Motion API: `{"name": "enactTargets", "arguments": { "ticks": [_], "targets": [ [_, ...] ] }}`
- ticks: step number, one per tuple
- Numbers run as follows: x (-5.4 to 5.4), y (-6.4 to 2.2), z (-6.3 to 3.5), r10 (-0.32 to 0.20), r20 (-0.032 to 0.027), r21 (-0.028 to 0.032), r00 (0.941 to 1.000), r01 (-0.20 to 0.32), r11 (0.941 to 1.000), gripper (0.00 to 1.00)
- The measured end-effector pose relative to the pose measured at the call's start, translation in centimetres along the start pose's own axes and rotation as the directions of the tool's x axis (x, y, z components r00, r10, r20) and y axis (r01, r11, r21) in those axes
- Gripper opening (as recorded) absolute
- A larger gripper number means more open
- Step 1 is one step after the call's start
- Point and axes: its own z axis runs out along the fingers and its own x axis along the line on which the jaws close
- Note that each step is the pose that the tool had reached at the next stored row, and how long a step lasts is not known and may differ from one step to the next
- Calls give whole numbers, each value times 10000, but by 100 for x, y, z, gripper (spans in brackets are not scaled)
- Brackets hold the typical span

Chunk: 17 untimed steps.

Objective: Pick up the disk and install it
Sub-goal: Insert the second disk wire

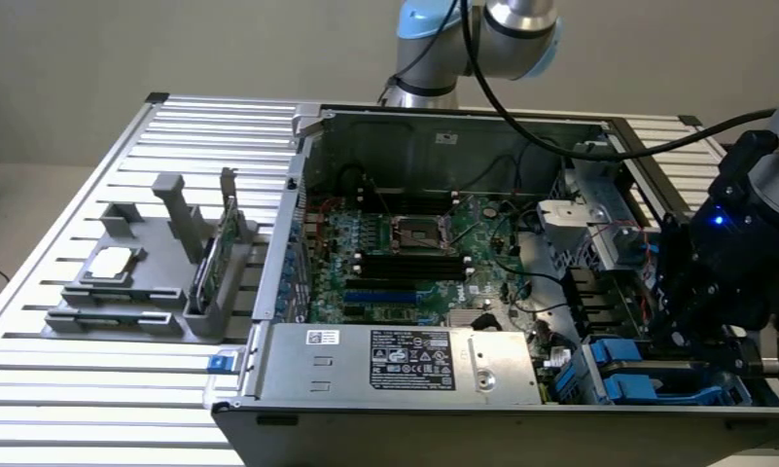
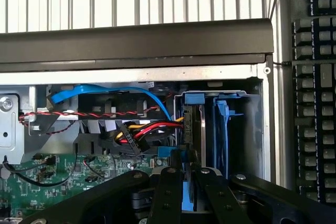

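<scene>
Stationary at the drive bay [image 1: 661,375] at the open computer case's [image 1: 428,292] corner on the exterior view's right, the claw [image 2: 185,182] is seen clenched on the disk [image 2: 190,140], which is held on edge by its blue rails, partly inside the bay. For a clean seating, the rails are judged best kept parallel to the bay walls and clear of the red and blue cables [image 2: 142,127]. Counted: one disk, one claw, one case, one motherboard [image 1: 415,258], one grey fixture [image 1: 143,282] on the slatted counter [image 1: 52,389].
</scene>
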Motion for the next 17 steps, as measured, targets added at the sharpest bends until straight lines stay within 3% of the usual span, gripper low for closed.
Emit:
{"name": "enactTargets", "arguments": {
  "ticks": [4, 13, 17],
  "targets": [
    [-1, 4, -7, 5, -23, 9, 10000, -5, 10000, 16],
    [-18, 7, -7, 17, -175, 14, 9998, -16, 10000, 16],
    [-38, 8, -10, 17, -193, 16, 9998, -17, 10000, 16]
  ]
}}
